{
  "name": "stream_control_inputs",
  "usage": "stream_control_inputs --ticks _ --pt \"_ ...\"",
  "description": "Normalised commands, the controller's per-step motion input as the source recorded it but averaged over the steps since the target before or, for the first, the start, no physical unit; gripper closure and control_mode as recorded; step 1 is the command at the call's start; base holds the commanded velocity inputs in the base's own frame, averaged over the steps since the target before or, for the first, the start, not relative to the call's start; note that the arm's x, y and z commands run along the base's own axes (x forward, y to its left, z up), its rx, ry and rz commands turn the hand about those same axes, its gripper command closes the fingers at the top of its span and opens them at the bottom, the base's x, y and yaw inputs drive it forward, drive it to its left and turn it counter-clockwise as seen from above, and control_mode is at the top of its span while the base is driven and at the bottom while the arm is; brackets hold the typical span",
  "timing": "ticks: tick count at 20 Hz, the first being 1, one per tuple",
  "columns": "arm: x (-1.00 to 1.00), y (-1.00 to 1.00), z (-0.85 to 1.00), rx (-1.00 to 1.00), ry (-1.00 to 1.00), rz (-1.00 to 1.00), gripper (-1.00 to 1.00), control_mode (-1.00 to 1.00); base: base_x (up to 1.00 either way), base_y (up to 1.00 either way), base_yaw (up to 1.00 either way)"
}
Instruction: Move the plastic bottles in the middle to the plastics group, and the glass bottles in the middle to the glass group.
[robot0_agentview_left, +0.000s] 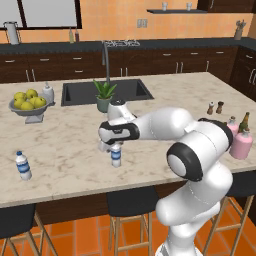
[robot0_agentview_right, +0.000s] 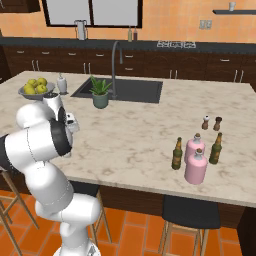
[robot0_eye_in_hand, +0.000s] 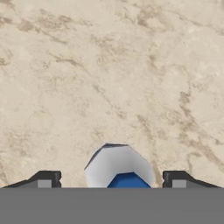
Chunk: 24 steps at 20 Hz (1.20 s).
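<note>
A small clear water bottle (robot0_agentview_left: 116, 155) with a blue label stands on the marble island (robot0_agentview_left: 65, 140), left of centre. My gripper (robot0_agentview_left: 112, 148) hangs just over it, open. In the hand view the bottle (robot0_eye_in_hand: 119, 166) sits between the two fingertips (robot0_eye_in_hand: 45, 179) with a gap on each side, inside my gripper (robot0_eye_in_hand: 110, 180). An identical water bottle (robot0_agentview_left: 22, 165) stands alone near the front left edge. At the right, two pink bottles (robot0_agentview_right: 195, 168) (robot0_agentview_right: 194, 147) and two dark beer bottles (robot0_agentview_right: 177, 154) (robot0_agentview_right: 216, 148) stand close together. My arm hides the gripper in the right base view.
A bowl of lemons (robot0_agentview_left: 28, 107) and a white pump bottle (robot0_agentview_left: 47, 92) stand at the back left. The sink (robot0_agentview_left: 80, 93), its faucet and a potted plant (robot0_agentview_left: 104, 95) are behind the gripper. Salt and pepper shakers (robot0_agentview_right: 211, 122) stand behind the glass bottles. Stools (robot0_agentview_left: 131, 205) are under the front edge.
</note>
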Motion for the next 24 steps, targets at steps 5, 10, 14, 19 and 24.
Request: stream_control_inputs --ticks 5,10,14,19,24 --pt "0.00 0.01 -0.02 0.00 0.00 -0.02 1.00 -1.00 0.00 0.00 0.00" --pt "-0.04 0.05 0.23 0.01 -0.10 0.00 1.00 -1.00 0.00 0.00 0.00" --pt "-0.08 0.67 0.49 0.04 -0.13 0.04 1.00 -1.00 0.00 0.00 0.00" --pt "-0.09 0.99 0.22 0.05 -0.02 0.13 1.00 -1.00 0.00 0.00 0.00" --pt "0.00 1.00 0.15 0.08 0.00 0.22 1.00 -1.00 0.00 0.00 0.00"
